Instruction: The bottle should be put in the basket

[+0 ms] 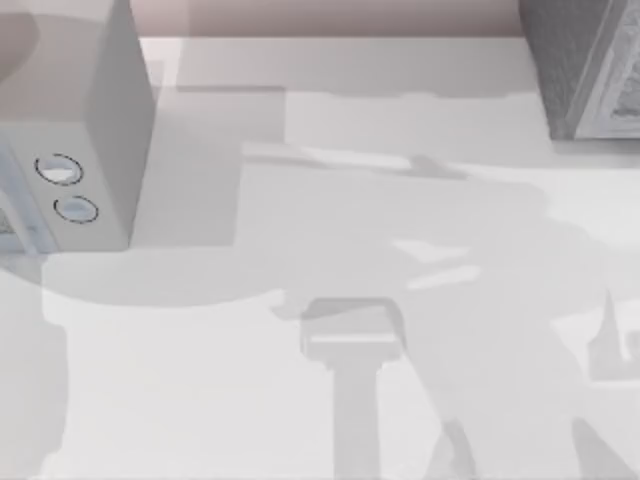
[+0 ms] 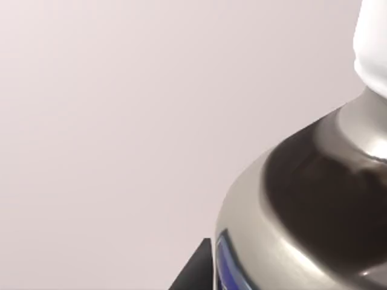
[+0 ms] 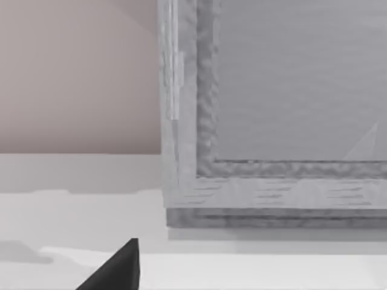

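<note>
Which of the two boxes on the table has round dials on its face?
The white box at the top view's left: two ringed dials sit on it. The grey textured box at the far right shows none.

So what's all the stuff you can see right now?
bottle with a white cap, silvery neck, dark band and grey body: one, seen close up in the left wrist view
pale grey box-shaped appliance with two round dials: one, pale grey, at the table's left edge
grey rough-walled box: one, grey, in the top view's upper right corner; probably a cabinet
white table: one, white, under everything, crossed by shadows
left gripper: one, dark, close beside the bottle
right gripper: one, dark, over the table facing the grey rough-walled box
</note>
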Robot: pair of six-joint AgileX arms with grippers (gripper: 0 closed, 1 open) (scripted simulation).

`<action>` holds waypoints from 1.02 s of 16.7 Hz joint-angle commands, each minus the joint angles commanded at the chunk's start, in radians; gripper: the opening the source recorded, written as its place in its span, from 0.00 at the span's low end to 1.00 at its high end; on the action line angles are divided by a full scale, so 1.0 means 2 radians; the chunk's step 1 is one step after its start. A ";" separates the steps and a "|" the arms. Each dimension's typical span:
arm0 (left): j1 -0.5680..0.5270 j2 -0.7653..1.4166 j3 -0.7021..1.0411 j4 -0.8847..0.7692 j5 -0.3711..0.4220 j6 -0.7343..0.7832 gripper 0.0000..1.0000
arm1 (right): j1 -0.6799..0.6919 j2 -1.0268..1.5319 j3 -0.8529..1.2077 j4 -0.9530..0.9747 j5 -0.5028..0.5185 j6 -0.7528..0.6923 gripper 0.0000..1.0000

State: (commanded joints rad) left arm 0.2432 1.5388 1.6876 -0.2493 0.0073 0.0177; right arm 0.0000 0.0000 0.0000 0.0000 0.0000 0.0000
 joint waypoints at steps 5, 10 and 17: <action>0.000 0.000 0.000 0.000 0.000 0.000 0.15 | 0.000 0.000 0.000 0.000 0.000 0.000 1.00; 0.000 0.000 0.000 0.000 0.000 0.000 0.53 | 0.000 0.000 0.000 0.000 0.000 0.000 1.00; 0.000 0.000 0.000 0.000 0.000 0.000 1.00 | 0.000 0.000 0.000 0.000 0.000 0.000 1.00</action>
State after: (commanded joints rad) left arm 0.2432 1.5388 1.6876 -0.2493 0.0073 0.0177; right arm 0.0000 0.0000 0.0000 0.0000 0.0000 0.0000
